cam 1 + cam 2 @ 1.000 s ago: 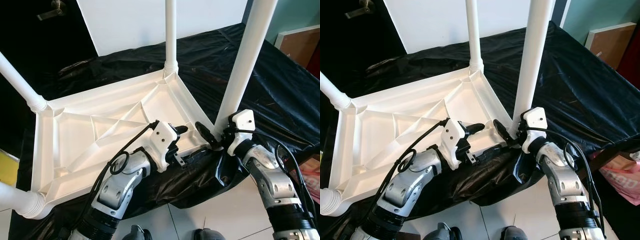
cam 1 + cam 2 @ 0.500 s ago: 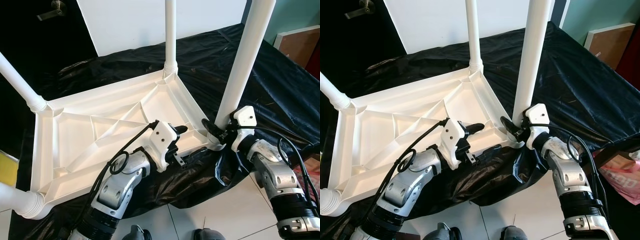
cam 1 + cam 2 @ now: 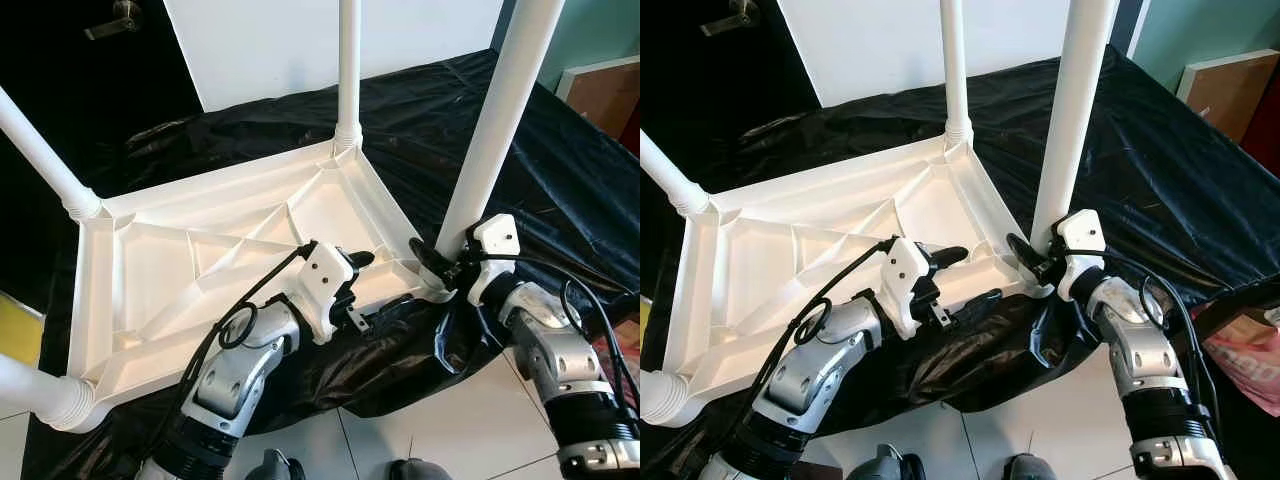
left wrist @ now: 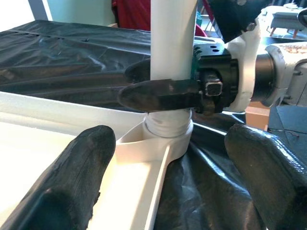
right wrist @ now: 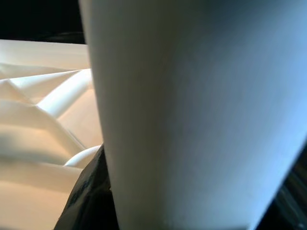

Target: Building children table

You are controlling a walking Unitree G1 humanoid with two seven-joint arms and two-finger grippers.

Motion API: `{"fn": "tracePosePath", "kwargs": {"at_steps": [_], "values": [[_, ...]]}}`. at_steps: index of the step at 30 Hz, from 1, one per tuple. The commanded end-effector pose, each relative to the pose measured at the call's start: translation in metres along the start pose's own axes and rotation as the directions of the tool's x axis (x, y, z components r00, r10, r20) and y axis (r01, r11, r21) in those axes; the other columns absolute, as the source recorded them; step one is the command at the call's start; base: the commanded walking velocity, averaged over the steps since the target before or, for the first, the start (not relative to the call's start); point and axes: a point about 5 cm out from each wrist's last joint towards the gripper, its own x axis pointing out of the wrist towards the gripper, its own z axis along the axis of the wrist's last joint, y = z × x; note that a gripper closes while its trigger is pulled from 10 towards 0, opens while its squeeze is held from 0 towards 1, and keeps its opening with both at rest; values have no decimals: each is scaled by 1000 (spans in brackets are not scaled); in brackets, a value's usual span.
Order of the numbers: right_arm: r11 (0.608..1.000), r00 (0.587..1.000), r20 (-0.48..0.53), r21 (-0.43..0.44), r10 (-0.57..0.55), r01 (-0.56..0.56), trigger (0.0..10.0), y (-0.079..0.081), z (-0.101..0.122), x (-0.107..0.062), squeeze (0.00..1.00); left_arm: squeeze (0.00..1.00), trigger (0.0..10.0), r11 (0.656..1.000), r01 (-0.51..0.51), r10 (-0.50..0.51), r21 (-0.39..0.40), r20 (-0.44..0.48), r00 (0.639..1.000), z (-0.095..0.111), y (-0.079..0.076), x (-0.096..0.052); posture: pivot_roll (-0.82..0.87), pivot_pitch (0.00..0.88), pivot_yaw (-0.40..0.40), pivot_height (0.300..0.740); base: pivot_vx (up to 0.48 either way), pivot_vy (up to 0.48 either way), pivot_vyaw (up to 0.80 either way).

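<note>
Eye views: an upturned white table (image 3: 200,270) lies on black sheeting (image 3: 560,170); the right gripper (image 3: 440,268) has its jaws clamped on the leg (image 3: 490,140) at the table's 4 o'clock corner.

Left wrist view: the left gripper (image 4: 168,182), jaws apart, faces that leg's socket (image 4: 165,139).

Right wrist view: the leg sits close ahead.

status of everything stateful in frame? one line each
tabletop: upside down on the black sheet, ribs up
near-right leg: upright in its corner socket
other three legs: fitted at their corners
right pincer: shut on the near-right leg, low by the socket
left pincer: open, at the tabletop's near edge
</note>
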Motion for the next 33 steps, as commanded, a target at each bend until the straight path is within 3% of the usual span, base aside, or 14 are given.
{"fn": "tracePosePath", "kwargs": {"at_steps": [1,5,8,12,14,15,16,18,20,23,25,33], "values": [[992,987,-103,29,-123,127,10000,4,-22,-6,0,0,10000,1000,-9,9,5,2,1000,2,0,0,-111,103,82,740,0,0,0],[975,969,-122,34,-213,219,10000,5,-26,-8,0,0,10000,1000,-6,6,3,1,1000,1,-1,1,-114,105,83,740,0,0,0],[917,907,-180,52,-381,396,10000,6,-31,-12,0,0,10000,1000,-4,4,0,0,1000,1,-1,1,-114,105,81,740,0,0,0],[907,895,-191,49,-403,419,10000,8,-32,-13,0,0,10000,1000,-5,5,-1,1,1000,1,-1,1,-114,105,81,740,0,0,0],[891,881,-189,59,-433,451,10000,15,-31,-12,0,0,10000,1000,-6,6,-2,2,1000,1,-1,1,-116,107,76,740,0,0,0],[853,847,-186,70,-498,517,10000,27,-28,-12,0,0,10000,1000,-7,7,-4,4,1000,1,-2,2,-117,109,75,740,0,0,0],[853,847,-186,70,-498,517,10000,27,-28,-12,0,0,10000,1000,-7,7,-4,4,1000,1,-2,2,-117,109,75,740,0,0,0],[809,805,-208,87,-555,581,10000,39,-29,-12,0,0,10000,1000,-8,8,-8,6,1000,1,-3,2,-116,112,73,740,0,0,0],[793,789,-223,97,-572,602,10000,45,-30,-12,0,0,10000,1000,-8,8,-10,6,1000,0,-3,2,-112,111,67,740,0,0,0],[793,789,-223,97,-572,602,10000,45,-30,-12,0,0,10000,1000,-8,8,-10,6,1000,0,-3,2,-112,111,67,740,0,0,0],[785,786,-240,124,-569,606,10000,55,-29,-10,0,0,10000,1000,-13,13,-12,6,1000,0,-3,2,-110,107,61,740,0,0,0],[791,796,-222,133,-564,597,10000,57,-25,-8,0,0,10000,1000,-15,15,-6,8,1000,1,-1,3,-108,90,59,740,0,0,0]]}}
